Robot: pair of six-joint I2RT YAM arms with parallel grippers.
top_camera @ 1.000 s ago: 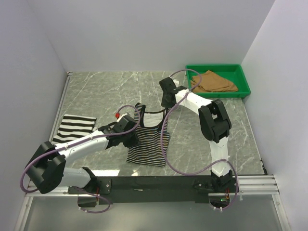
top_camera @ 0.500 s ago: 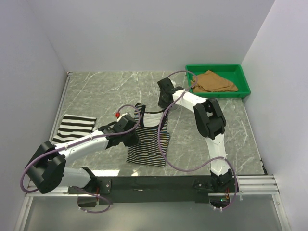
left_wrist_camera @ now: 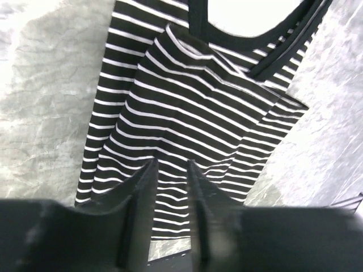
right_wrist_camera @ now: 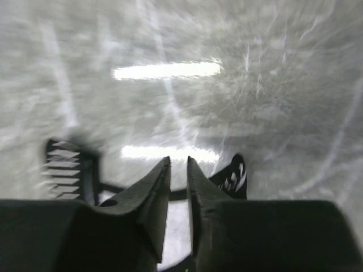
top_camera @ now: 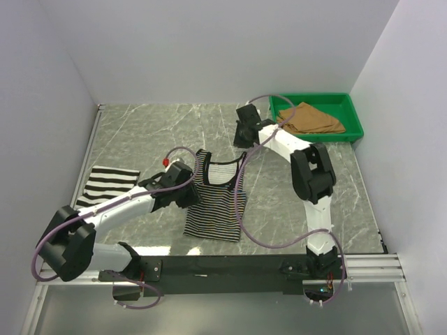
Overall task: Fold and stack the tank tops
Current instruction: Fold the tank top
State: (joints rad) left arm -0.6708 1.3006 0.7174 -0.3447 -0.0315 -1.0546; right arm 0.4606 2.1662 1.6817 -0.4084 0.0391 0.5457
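The thin-striped tank top (top_camera: 215,202) lies flat on the middle of the grey marbled table (top_camera: 140,132), its neck opening toward the far wall, and the bottom end of it is folded over onto the body. The left gripper (left_wrist_camera: 170,164) hangs above the near-left part of this top; its two fingers stand a little apart, with only a narrow gap, and they hold nothing, since the stripes show freely between them. The right gripper (right_wrist_camera: 177,161) is above the bare table just beyond the neck of the same top. Its wrist view is blurred, but the fingers are seen slightly parted and there is no cloth between them. The wide-striped tank top (top_camera: 108,185) lies folded at the left edge of the table, well apart from the other. The tan-brown tank top (top_camera: 311,118) lies crumpled inside the green tray (top_camera: 353,115) at the far right corner.
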